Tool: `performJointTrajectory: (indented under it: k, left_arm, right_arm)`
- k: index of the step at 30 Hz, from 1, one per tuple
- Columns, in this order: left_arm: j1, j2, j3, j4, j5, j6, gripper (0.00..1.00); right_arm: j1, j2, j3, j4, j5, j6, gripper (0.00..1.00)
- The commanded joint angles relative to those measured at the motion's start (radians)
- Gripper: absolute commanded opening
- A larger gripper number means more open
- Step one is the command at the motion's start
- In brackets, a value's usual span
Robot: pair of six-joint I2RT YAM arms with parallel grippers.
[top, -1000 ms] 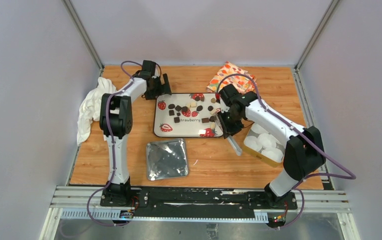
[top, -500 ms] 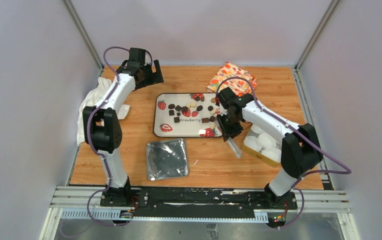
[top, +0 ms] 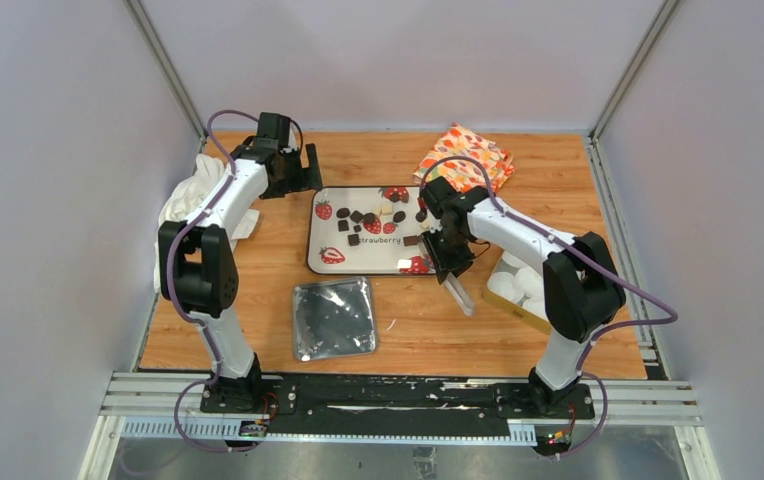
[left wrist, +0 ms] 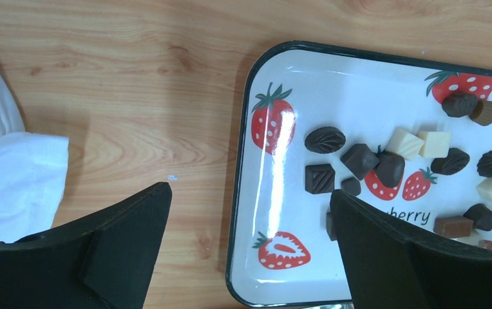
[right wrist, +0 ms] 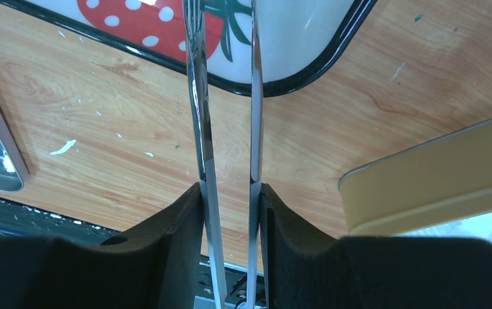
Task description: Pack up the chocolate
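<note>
Swung the left arm [top: 228,200] toward 9 o'clock on the desk [top: 418,320], left pincer [left wrist: 248,193] released over the tray [top: 358,257] rim. Drew the right pincer [right wrist: 229,193] to the tray's 5 o'clock corner, clenched on tongs [right wrist: 198,129]. Leaves chocolate [left wrist: 359,161] loose on the tray, ready for picking.

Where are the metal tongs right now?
The metal tongs are clamped in the right tool. Their tips are over the near right corner of the strawberry tray, with the yellow box to their right.
</note>
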Motion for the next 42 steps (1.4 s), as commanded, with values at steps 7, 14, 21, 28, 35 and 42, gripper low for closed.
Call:
performJointTrajectory:
  k: [7,14,21,28,35,42]
  left_arm:
    - [0.002,-0.040,0.011,-0.015,-0.015,0.031,1.00]
    - [0.005,-0.026,0.020,-0.030,-0.033,0.042,1.00]
    - [0.008,-0.024,0.023,-0.032,-0.038,0.046,1.00]
    - [0.011,-0.016,0.029,-0.032,-0.027,0.044,1.00]
    - [0.011,-0.012,0.028,-0.032,-0.023,0.040,1.00]
    - [0.011,-0.010,0.033,-0.031,-0.017,0.036,1.00]
  right_arm:
    - [0.045,0.038,0.058,-0.027,0.089,0.025,0.42]
    - [0.069,0.016,0.019,-0.039,0.157,0.047,0.43]
    - [0.072,0.006,-0.013,-0.041,0.193,0.052,0.45]
    - [0.077,0.024,-0.008,-0.040,0.174,0.051,0.46]
    - [0.092,0.028,-0.004,-0.040,0.161,0.050,0.35]
    - [0.093,0.009,0.005,-0.057,0.161,0.052,0.06]
